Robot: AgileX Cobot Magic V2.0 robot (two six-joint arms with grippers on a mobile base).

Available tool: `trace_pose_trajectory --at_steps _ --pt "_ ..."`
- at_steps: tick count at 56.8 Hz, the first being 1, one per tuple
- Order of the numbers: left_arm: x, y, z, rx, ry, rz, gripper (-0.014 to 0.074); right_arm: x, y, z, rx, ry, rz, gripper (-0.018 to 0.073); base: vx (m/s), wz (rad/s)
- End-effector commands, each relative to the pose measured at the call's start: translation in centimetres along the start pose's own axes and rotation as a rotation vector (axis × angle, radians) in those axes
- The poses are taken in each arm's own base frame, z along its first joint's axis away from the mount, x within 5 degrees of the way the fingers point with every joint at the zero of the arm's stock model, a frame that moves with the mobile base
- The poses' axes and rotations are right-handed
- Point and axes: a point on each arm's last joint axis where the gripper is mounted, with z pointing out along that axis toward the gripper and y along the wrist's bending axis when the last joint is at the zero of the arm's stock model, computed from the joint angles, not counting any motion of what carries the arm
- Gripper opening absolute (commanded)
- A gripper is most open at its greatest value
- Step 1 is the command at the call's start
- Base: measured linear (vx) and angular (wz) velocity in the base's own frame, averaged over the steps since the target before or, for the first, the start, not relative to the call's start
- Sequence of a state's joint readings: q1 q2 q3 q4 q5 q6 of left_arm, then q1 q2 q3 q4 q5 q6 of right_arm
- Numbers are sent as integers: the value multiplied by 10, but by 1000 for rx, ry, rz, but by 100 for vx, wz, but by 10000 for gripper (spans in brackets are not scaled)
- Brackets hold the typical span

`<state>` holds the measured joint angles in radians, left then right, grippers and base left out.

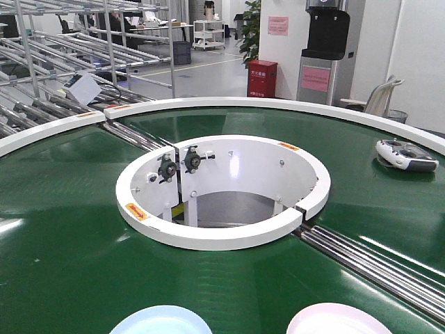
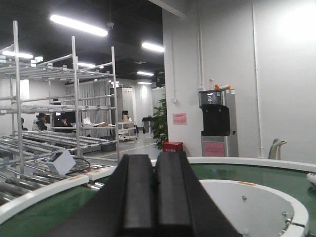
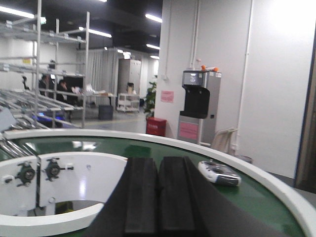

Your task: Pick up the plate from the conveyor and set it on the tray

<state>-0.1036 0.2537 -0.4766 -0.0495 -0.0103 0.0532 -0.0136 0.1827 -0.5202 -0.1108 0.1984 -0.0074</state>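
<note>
Left gripper (image 2: pixel 154 163), right gripper (image 3: pixel 158 165): both pressing together, gripping nothing, both moving fast. Blue plate (image 1: pixel 160 321), pink plate (image 1: pixel 338 320) sitting on conveyor (image 1: pixel 62 229), nearside of central well (image 1: pixel 222 240). Tray not showing.

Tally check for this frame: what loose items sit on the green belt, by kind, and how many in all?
Plates: 2, a light blue plate and a pink plate, both cut off by the near edge
White handheld remote: 1
Total on the conveyor: 3
</note>
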Motion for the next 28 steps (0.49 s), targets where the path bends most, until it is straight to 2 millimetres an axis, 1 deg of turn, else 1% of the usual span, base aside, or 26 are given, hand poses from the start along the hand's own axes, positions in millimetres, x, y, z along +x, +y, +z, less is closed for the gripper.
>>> trace_pose_trajectory --at_steps 1,4,8,11,14,17,22,25,28 --pt "-39 0 43 -2 -5 27 3 -37 -5 30 10 31 -53 -9 0 0" --pt "-44 0 71 -1 40 27 3 -45 -5 49 6 59 -53 -9 0 0" --pt "-41 0 104 0 101 27 3 -47 -5 70 0 102 -49 -9 0 0" --pt "-33 0 122 0 148 14 3 -41 -4 84 -8 144 -45 -9 0 0" --pt "-22 0 136 -1 194 -1 3 -32 -3 96 -14 190 -39 -9 0 0" --pt "-11 0 146 -1 233 -2 5 -21 -2 108 -20 252 -38 -6 0 0" --pt "4 0 156 0 298 -3 17 -8 0 119 -27 334 -39 11 0 0" --pt "11 0 159 1 335 -3 41 -2 0 123 -30 378 -40 44 0 0" --pt "13 0 160 1 346 -3 76 4 1 126 -32 423 -41 98 0 0"
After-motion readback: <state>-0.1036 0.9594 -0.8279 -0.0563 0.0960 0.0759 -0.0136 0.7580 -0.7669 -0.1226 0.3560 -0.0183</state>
